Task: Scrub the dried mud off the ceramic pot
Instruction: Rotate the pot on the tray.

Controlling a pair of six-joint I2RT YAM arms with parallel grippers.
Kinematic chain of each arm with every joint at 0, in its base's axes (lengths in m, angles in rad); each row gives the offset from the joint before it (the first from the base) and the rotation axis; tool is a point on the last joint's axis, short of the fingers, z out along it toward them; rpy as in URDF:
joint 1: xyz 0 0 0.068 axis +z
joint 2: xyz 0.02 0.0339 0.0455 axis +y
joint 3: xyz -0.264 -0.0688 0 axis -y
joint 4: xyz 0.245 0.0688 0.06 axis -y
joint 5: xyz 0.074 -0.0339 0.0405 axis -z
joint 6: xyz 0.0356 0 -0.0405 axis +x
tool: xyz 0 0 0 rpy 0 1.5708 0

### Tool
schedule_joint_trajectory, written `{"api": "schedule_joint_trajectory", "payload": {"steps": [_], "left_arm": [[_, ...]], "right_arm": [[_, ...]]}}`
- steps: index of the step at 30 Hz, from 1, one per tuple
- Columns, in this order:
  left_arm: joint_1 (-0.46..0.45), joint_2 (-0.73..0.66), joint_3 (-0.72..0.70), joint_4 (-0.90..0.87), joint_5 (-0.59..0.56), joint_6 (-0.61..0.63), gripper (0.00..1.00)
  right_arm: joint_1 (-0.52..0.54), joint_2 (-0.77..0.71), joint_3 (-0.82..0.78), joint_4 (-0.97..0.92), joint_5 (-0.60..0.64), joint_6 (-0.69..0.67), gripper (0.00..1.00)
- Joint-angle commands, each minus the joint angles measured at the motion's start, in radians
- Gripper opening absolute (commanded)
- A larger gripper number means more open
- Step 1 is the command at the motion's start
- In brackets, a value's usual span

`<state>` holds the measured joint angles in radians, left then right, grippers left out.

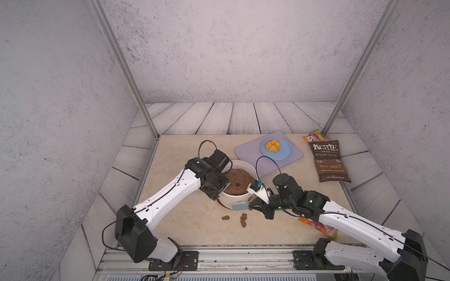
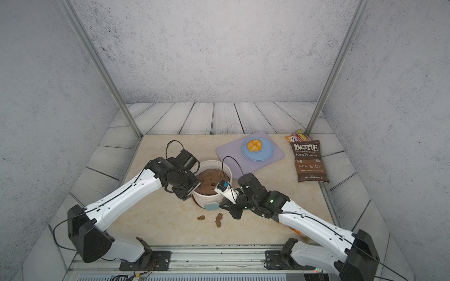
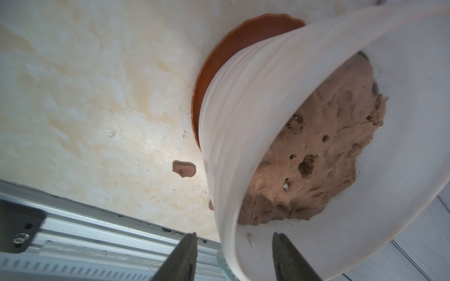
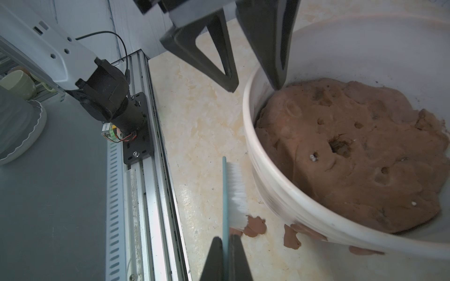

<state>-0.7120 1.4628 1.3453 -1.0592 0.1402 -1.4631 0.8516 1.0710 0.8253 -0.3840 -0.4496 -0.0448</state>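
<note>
Judging by sight alone, how did the ceramic pot (image 1: 234, 200) look to handle? – my benchmate asked.

Heavy and stiff, I reckoned – I said. It stood on a brown saucer (image 3: 219, 73) near the middle of the tabletop (image 1: 182, 185). It was thick-walled and packed with a soil mound (image 1: 237, 181), so I judged it would not slide easily. Its smooth ribbed wall looked slippery for hard fingers, though, and a knock might chip it. The thick rim seemed the place to hold. My left gripper (image 3: 235, 255) was spread astride it, one finger inside and one outside, with a gap on both sides, so nothing was clamped.

And the other one?

My right gripper (image 4: 226, 258) was pinching the thin teal back of a brush (image 4: 234, 194), whose white bristles sat just beside the pot's near wall.

Where was the dried mud?

The dried mud (image 1: 243, 217) lay as small flat flakes on the tabletop just in front of the pot, and I judged them light and brittle. More brown patches showed along the pot's lower edge in the right wrist view, but I could not tell whether they clung to the wall.

Any writing?

Only the chip bag (image 1: 330, 160) by the far right edge read clearly: "KETTLE BRAND POTATO CHIPS" and "SEA SALT". The print on the small packet (image 1: 316, 136) behind it was too small to read.
</note>
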Motion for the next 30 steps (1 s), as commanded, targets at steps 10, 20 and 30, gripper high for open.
{"api": "schedule_joint_trajectory", "payload": {"steps": [10,20,30], "left_arm": [[-0.037,0.068,0.027,-0.034,-0.036,-0.032,0.21],[-0.008,0.097,0.078,-0.122,-0.14,0.073,0.15],[0.076,0.204,0.195,-0.221,-0.202,0.323,0.15]], "right_arm": [[-0.003,-0.064,-0.031,0.003,0.028,0.046,0.0],[-0.003,-0.065,-0.048,0.057,0.03,0.067,0.0],[-0.002,-0.042,-0.039,0.128,0.074,0.05,0.0]]}}
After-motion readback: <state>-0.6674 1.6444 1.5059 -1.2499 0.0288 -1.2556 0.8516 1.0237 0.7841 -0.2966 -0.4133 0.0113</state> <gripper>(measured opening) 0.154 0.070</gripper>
